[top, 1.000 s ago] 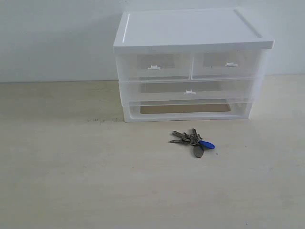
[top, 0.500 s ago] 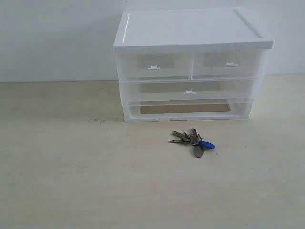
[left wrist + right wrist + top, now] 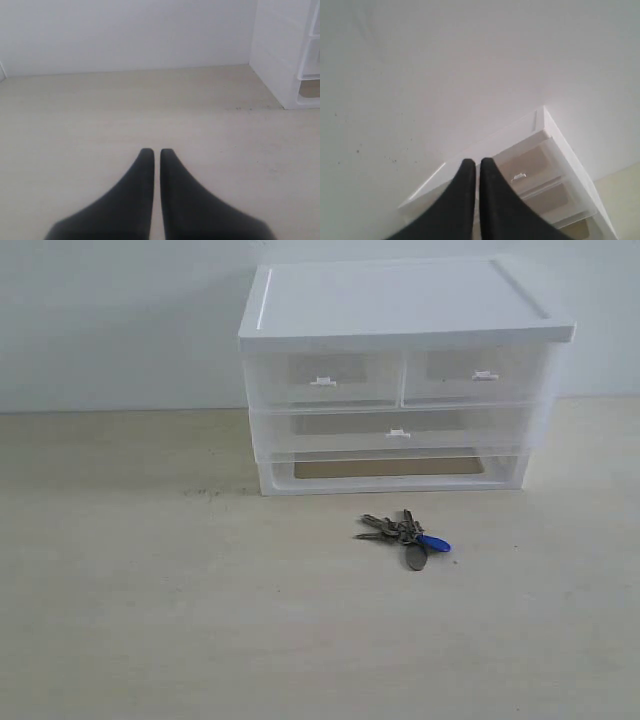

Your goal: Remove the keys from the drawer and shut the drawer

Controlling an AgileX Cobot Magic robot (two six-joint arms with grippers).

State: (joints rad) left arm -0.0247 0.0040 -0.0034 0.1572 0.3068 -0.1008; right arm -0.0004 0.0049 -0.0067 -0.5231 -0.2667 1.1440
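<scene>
Pale wood table point(image 3: 150, 620) runs back to a plain white wall point(image 3: 120, 320). A white drawer unit point(image 3: 400, 300) stands at the table's back edge, against the wall, a little right of the middle.

The left gripper point(image 3: 152, 151) is held low over the bare table. It points along the surface toward the back edge, with the side of the unit off to one side. Its two black fingers point(image 3: 135, 195) are pressed together, with only a thin line between them, and they hold nothing. The right gripper point(image 3: 472, 162) is in the air and aims at the wall and the lid of the unit. Its fingers are also closed to a thin slit and are empty.

The keys point(image 3: 405, 533) lie flat on the table just in front of the unit, outside it, with the blue tag point(image 3: 434, 543) at their right end. No finger touches them. How far they are from either gripper I cannot tell.

The drawer point(image 3: 330, 430) is pushed in, its front about level with the two upper drawers point(image 3: 322, 375), and its small handle point(image 3: 398, 434) is at the centre. Bare table lies open to the left of the keys and toward the front edge.
</scene>
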